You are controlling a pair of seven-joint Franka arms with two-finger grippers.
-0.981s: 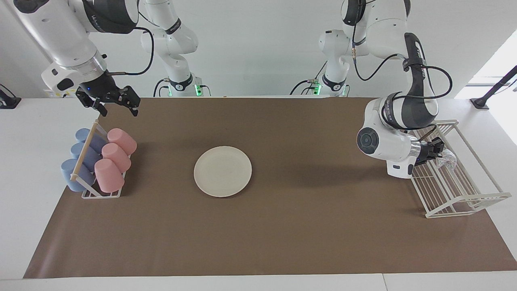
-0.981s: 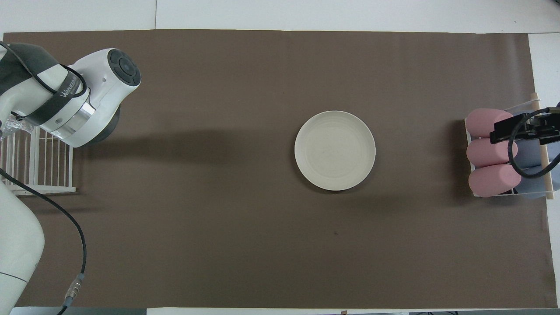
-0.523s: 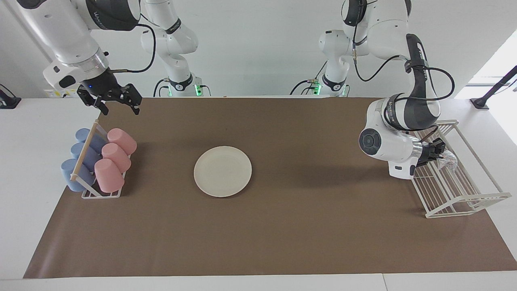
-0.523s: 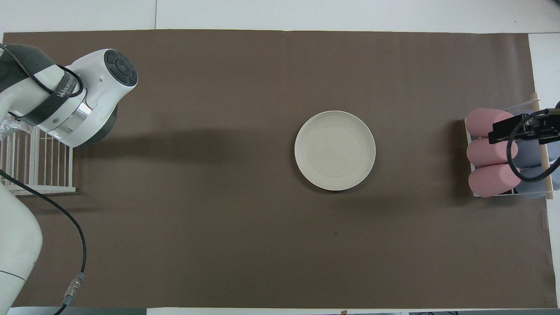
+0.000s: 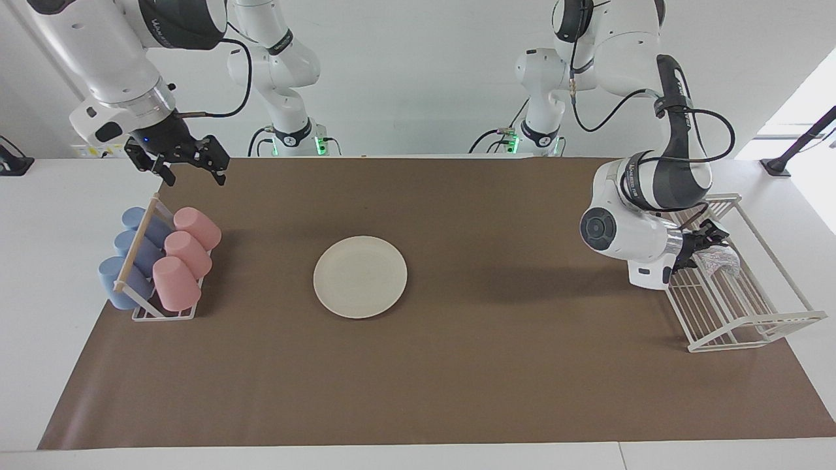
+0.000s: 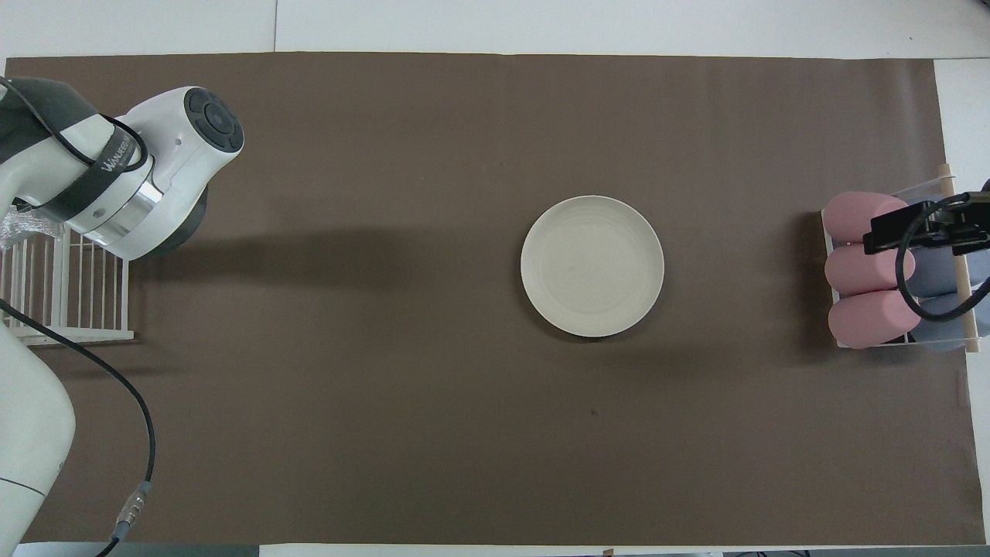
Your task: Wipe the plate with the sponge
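Centrally, round cream plate [image 5: 360,277], crinkly silver sponge [image 5: 718,260] in wire rack [image 5: 751,323]

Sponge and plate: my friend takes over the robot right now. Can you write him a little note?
Left gripper: open, high at the white wire rack, right beside the sponge, not gripping it.
Right gripper: open, empty, waiting over the table by the cup rack.
Plate: flat mid-table, nothing on it.
Done: left arm is at the sponge.
Left: probably grip the sponge, carry it to the plate and wipe. Whether the plate has been wiped cannot be told.
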